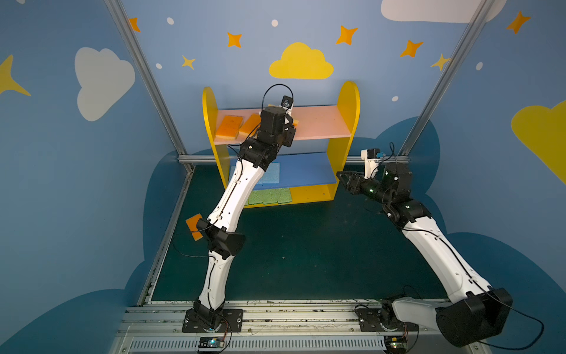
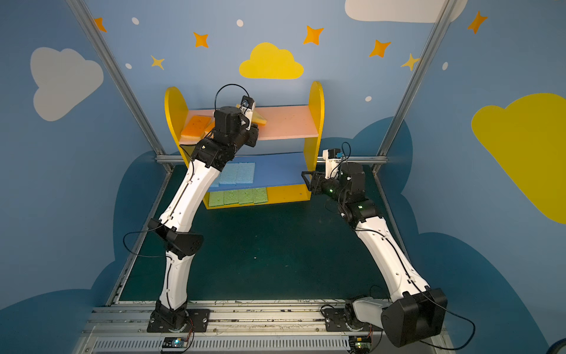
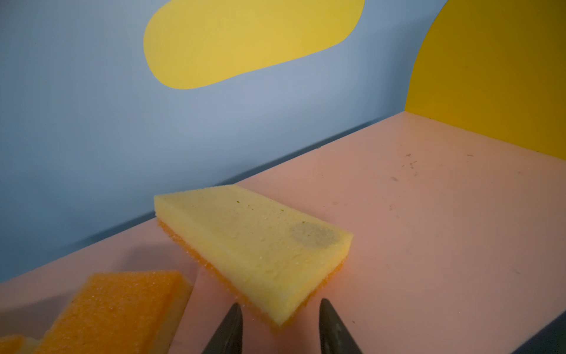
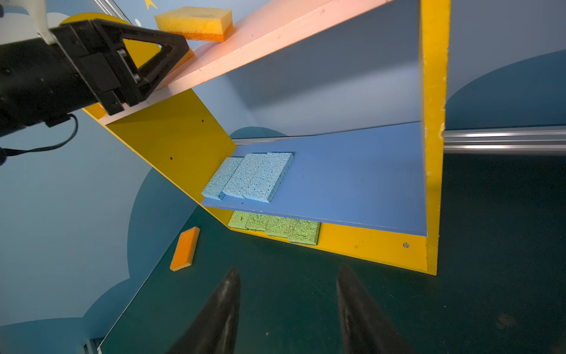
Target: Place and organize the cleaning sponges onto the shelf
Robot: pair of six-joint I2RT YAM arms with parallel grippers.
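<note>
Against painted-sky walls [image 1: 61, 184], the left gripper [image 3: 279, 306] is straddling a yellow-faced sponge [image 3: 254, 242] on the pink board [image 3: 428, 214]; pinch cannot be confirmed. The right gripper [image 4: 288, 275] is hovering spread, empty. Blue sponges [image 4: 251, 176] and green sponges [image 4: 275, 228] are sitting shelved; one orange sponge [image 4: 184, 249] is lying on the floor [image 4: 490, 214], left, awaiting placement.

Both top views looked steeply down at the whole shelf [image 1: 349, 101]. The left wrist view sat close over its pink board [image 3: 428, 214], the right farther off.
</note>
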